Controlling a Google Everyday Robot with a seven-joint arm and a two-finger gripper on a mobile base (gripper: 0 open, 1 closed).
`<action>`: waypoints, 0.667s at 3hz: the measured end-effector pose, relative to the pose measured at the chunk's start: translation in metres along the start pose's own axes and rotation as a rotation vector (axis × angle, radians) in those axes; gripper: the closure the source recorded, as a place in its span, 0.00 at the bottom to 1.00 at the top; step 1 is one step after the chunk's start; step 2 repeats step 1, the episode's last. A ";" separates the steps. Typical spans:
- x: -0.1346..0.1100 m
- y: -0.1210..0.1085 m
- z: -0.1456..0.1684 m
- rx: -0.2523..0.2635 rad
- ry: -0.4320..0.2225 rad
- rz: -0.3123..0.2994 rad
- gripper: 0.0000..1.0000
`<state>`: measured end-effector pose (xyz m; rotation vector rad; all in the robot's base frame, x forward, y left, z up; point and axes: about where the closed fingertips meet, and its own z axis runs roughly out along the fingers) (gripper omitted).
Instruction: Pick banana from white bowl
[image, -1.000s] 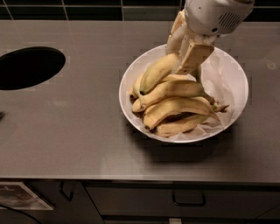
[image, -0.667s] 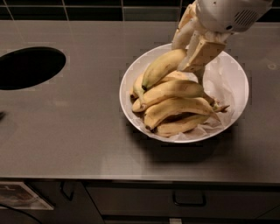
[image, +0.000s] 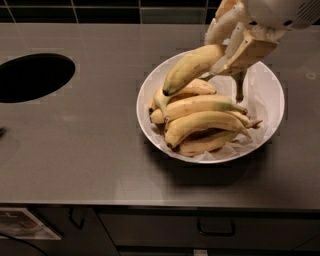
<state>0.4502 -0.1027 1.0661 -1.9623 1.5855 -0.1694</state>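
My gripper (image: 226, 49) comes in from the upper right, above the white bowl (image: 265, 135). Its cream fingers (image: 248, 52) are shut on the middle of the banana (image: 191, 68), a plump yellow-green one. The banana hangs tilted, dark tip down to the left, lifted a little above the pile. Several longer yellow bananas (image: 202, 125) stay in the bowl on crinkled white paper (image: 260, 95). The bowl stands on the grey countertop, right of centre.
A round dark hole (image: 32, 76) is cut in the counter (image: 85, 145) at the left. A dark tiled wall runs along the back. Cabinet drawers with a handle (image: 215, 231) lie below the counter's front edge.
The gripper has risen and moved right, lifting the banana up off the pile. The other bananas have stayed in the bowl.
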 end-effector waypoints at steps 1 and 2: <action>-0.004 0.004 -0.013 0.038 0.020 -0.007 1.00; -0.004 0.004 -0.013 0.038 0.020 -0.007 1.00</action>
